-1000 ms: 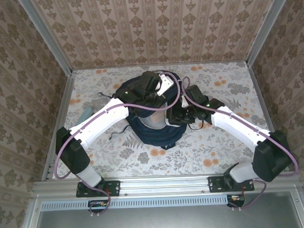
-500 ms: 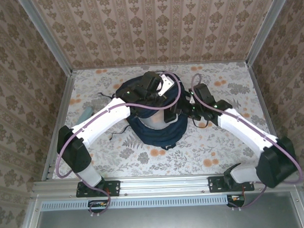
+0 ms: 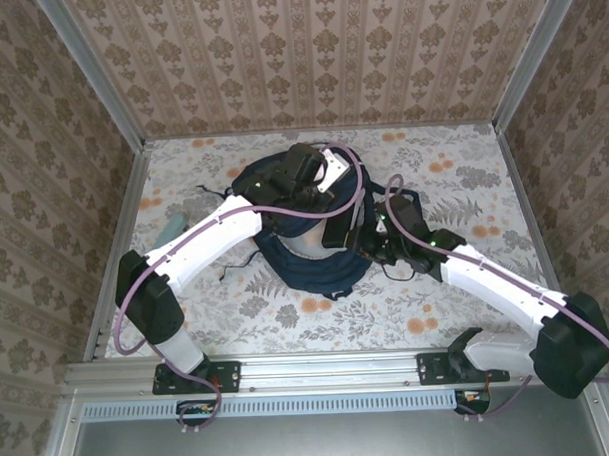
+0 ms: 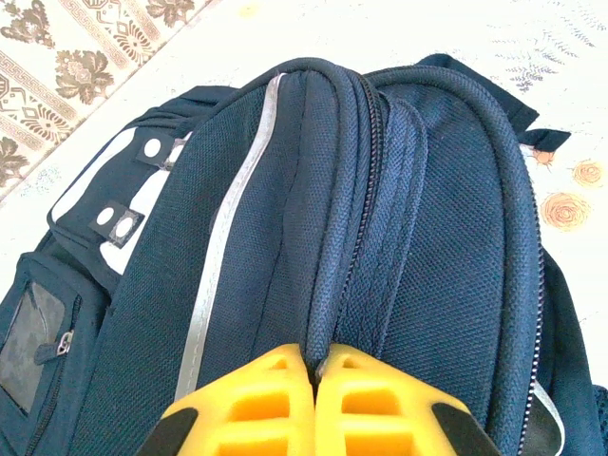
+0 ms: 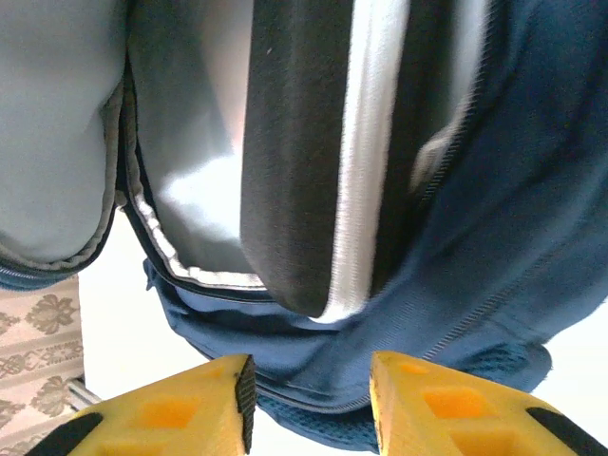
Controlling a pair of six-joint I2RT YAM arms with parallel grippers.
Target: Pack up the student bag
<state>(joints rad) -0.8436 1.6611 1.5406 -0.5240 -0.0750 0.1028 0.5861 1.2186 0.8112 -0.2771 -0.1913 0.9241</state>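
**Bag held open, packing under way**

On the table (image 3: 463, 172), the student bag (image 3: 316, 276) lies midway between the side edges, nearer the far edge. The left gripper (image 4: 316, 366) is pinched tight on a fabric fold by the bag's zip. The right gripper (image 5: 309, 369) is spread apart and empty at the gaping mouth. Inside are a pale lining (image 5: 190, 190) and a dark slab (image 5: 304, 142) with a white edge, either a book or a divider. The next move is probably to push the dark slab further in.

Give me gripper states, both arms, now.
Left gripper: shut on the student bag, pinching a fold by its zipper.
Right gripper: open, holding nothing.
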